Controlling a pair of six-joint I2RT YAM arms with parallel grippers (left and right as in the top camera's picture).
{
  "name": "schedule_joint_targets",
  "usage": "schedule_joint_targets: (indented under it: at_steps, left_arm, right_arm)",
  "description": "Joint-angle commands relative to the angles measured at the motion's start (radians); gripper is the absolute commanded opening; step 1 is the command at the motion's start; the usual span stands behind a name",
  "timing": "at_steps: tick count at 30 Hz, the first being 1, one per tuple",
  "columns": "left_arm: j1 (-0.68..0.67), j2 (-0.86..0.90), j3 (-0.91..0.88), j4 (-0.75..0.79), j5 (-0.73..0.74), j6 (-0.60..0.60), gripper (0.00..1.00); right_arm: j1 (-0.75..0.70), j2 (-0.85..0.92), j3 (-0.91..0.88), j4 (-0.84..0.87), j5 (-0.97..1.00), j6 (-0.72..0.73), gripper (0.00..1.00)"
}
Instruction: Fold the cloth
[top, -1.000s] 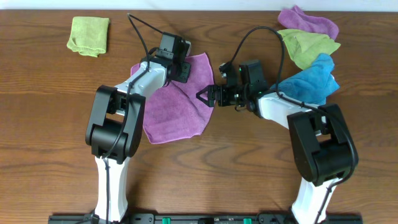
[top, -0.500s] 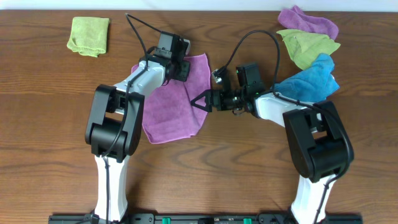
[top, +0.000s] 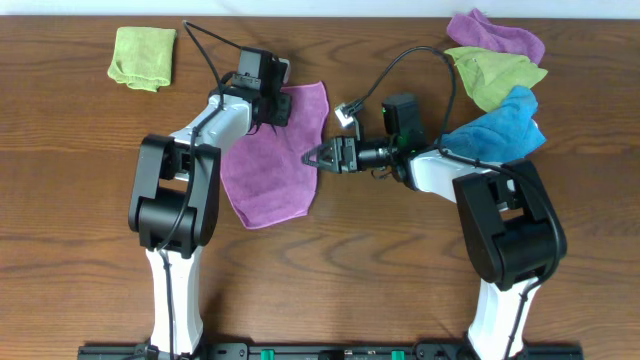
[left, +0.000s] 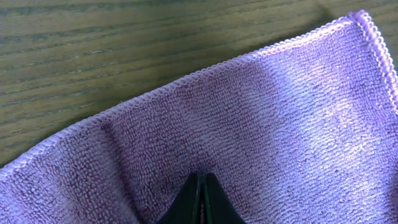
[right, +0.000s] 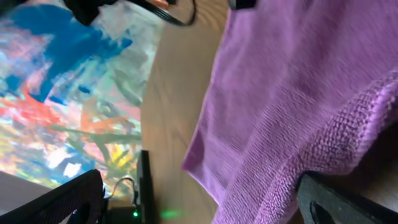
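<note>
The left fingers (left: 194, 198) are pinching the cloth (top: 265, 170); the right fingers (right: 56, 202), gaping, are straddling its side hem and probably should close next.

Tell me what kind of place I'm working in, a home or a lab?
Probably a lab test bench, not a home: a plain wooden table, the left arm and right arm mounted on a rail at its front edge, and spare coloured cloths heaped near the mauve cloth.
</note>
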Motion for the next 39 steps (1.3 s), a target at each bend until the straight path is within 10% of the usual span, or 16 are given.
schedule_joint_targets:
  at_steps: [1, 16, 24, 39]
  left_arm:
    - [0.031, 0.066, -0.012, -0.021, -0.034, -0.006, 0.06]
    - [0.109, 0.066, -0.012, -0.026, 0.0, -0.007, 0.06]
    - [0.13, 0.066, -0.012, -0.035, 0.001, -0.007, 0.05]
    - [0.13, 0.066, -0.012, -0.035, 0.019, -0.007, 0.06]
  right_arm:
    - [-0.008, 0.004, 0.0, 0.013, -0.027, 0.054, 0.99]
    - [0.003, 0.004, 0.001, 0.206, -0.035, 0.201, 0.92]
    - [-0.042, 0.004, 0.001, -0.138, 0.187, 0.055, 0.89]
    - [0.027, 0.011, 0.001, -0.216, 0.435, 0.047, 0.99]
